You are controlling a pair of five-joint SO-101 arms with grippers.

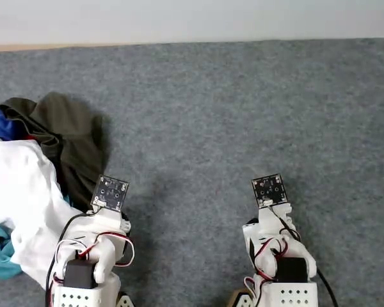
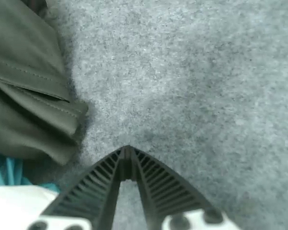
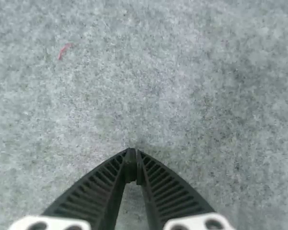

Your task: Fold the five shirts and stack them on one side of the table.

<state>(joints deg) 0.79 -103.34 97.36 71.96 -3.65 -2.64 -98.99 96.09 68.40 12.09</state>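
Nearest us, the 2 arms sit at the table's near edge. The left arm (image 1: 93, 256) is right against the heap of shirts (image 1: 32, 185). The right arm (image 1: 278, 256) is well apart from the heap, beyond the left arm.

We see the left gripper (image 2: 128, 152) with its jaws closed, tips meeting and nothing between them, over bare grey felt (image 2: 206, 72) just beside the heap's edge. The right gripper (image 3: 130, 155) looks the same to us: jaws pressed tip to tip, gripping nothing, over felt well clear of the heap. A small red fleck (image 3: 63, 50) lies on that felt.

The heap itself is crumpled and unfolded, and we make out 5 colours in it, counting a bit of red. A white shirt (image 1: 19, 192) spreads across its middle. An olive-green shirt (image 1: 70, 134) covers the heap's far side and the edge facing the arms. A blue shirt (image 1: 3, 125) peeks out at the heap's far outer corner. A teal shirt (image 1: 0, 259) pokes from under the white one at the heap's near end. From the left wrist, the olive-green hem is the part of the heap nearest the gripper, and the 2 are not touching.
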